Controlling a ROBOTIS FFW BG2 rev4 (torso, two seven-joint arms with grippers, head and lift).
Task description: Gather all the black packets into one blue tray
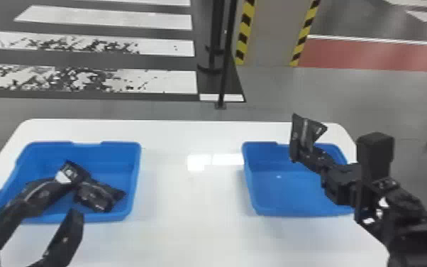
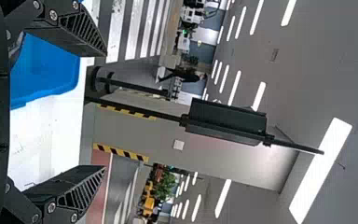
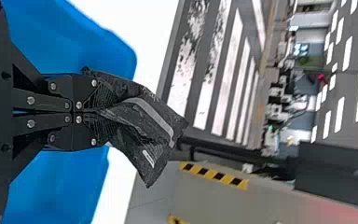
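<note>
Packets, black and crinkled, are where the row begins at the left: a packet with a white patch (image 1: 72,173) lies just beyond the left tool (image 1: 55,212), and a darker packet (image 1: 97,195) rests against it, on its right side. A finger of the left tool shows to the left of these, and the dark shapes run together there. Both packets are inside the left blue tray (image 1: 135,184), whose near wall sits close behind the left tool as the head view shows it. That tool has its two fingers (image 2: 86,189) spread wide, with a clear gap between them and nothing pinched.

Between the two tools runs the white worktop (image 1: 195,199), carrying both trays well apart from each other. A black pole (image 1: 225,53) stands on the floor farther off, past the worktop's far edge.

To the right, the right tool (image 1: 303,152) has its fingers pressed together on the held packet (image 1: 305,131). They pinch one end of it, and the rest sticks out past the fingertips, creased, with a pale grey band across it. This tool is raised above the right blue tray (image 1: 255,199), over its far part, and the tray's blue bottom shows below the tool.
</note>
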